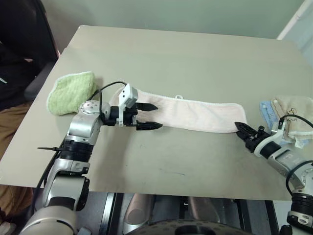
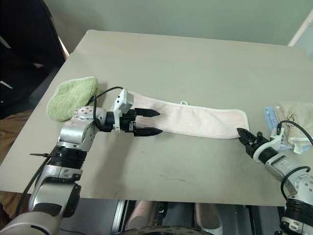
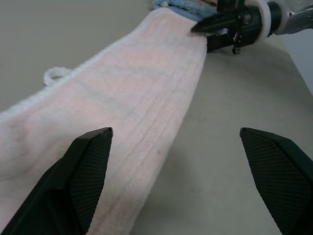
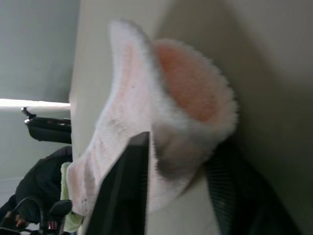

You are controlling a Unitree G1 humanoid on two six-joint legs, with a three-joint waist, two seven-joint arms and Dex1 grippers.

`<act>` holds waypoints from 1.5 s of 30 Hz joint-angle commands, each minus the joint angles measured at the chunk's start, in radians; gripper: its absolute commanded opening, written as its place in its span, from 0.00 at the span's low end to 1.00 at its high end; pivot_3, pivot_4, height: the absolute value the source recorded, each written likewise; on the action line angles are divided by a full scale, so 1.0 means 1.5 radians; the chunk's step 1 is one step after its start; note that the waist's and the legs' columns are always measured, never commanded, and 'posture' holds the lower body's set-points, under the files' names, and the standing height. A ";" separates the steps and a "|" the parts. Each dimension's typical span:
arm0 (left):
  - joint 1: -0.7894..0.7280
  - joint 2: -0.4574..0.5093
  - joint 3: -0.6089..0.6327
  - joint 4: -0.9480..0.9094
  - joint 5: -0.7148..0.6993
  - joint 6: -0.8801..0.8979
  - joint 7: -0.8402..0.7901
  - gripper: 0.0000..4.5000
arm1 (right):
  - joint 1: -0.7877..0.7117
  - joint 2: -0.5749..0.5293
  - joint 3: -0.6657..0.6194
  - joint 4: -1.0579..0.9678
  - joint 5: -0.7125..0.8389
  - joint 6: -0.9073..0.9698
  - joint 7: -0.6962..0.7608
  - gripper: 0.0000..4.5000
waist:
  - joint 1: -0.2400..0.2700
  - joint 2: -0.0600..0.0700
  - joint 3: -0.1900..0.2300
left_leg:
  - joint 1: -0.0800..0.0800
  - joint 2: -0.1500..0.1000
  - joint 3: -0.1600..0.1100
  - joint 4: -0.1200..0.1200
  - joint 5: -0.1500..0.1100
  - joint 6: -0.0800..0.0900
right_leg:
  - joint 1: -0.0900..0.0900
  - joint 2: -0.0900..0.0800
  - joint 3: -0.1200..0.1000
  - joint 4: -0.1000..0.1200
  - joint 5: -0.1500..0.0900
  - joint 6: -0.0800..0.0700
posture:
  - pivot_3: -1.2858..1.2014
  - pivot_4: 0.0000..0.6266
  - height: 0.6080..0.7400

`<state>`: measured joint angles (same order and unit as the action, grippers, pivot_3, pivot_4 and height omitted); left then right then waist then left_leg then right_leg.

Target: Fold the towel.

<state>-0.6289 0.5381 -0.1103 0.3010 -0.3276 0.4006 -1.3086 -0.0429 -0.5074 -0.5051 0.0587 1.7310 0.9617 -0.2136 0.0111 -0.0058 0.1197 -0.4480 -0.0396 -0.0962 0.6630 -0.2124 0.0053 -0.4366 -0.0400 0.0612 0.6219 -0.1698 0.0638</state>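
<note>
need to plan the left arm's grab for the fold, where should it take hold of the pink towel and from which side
Best bet is the towel's left end, at the near corner by the open left gripper. Come in from the near edge, low over the table, one finger sliding under. The strip lies flat, so only hems offer purchase, and the right gripper already pinches the opposite end.

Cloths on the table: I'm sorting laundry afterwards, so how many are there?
4. The pink towel lies stretched across the middle, a green towel sits bunched at its left end, and a blue cloth and beige cloth overlap at the right edge.
</note>
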 commanded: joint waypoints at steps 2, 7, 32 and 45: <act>-0.022 -0.002 0.001 0.014 0.004 -0.019 -0.001 1.00 | 0.033 -0.010 -0.039 -0.003 -0.025 -0.024 0.010 0.01 | 0.003 -0.002 -0.001 | -0.002 0.000 0.000 0.000 0.000 0.001 | 0.000 0.000 -0.001 -0.003 0.001 0.001 | 0.52 0.24 1.00; -0.043 -0.006 -0.001 0.044 0.014 -0.025 0.007 1.00 | 0.092 -0.022 -0.066 0.004 -0.045 -0.026 0.041 0.01 | 0.018 -0.005 -0.003 | -0.004 -0.001 0.000 0.001 -0.002 0.004 | 0.001 -0.001 -0.001 -0.010 0.006 -0.004 | 0.52 0.24 1.00; -0.082 -0.049 -0.007 0.095 0.027 -0.042 0.001 1.00 | 0.213 -0.223 -0.223 -0.176 -0.036 0.031 0.200 0.01 | 0.033 -0.004 -0.003 | -0.005 -0.003 0.003 0.001 -0.008 0.007 | 0.000 -0.005 -0.002 -0.008 -0.001 0.006 | 0.52 0.24 1.00; -0.095 -0.058 -0.005 0.148 0.038 -0.087 -0.002 1.00 | 0.136 -0.306 -0.069 -0.344 -0.071 0.053 0.216 0.01 | 0.031 -0.003 -0.002 | -0.004 -0.001 0.003 0.002 -0.006 0.011 | 0.000 -0.003 -0.002 -0.008 0.000 0.006 | 0.52 0.24 1.00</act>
<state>-0.7500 0.4534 -0.1267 0.5248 -0.2732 0.2902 -1.3058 0.1842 -0.9455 -0.6308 -0.4095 1.6261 1.0420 0.0945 0.0575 -0.0103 0.1162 -0.4546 -0.0412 -0.0914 0.6667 -0.2205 0.0209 -0.4359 -0.0446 0.0586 0.6100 -0.1698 0.0737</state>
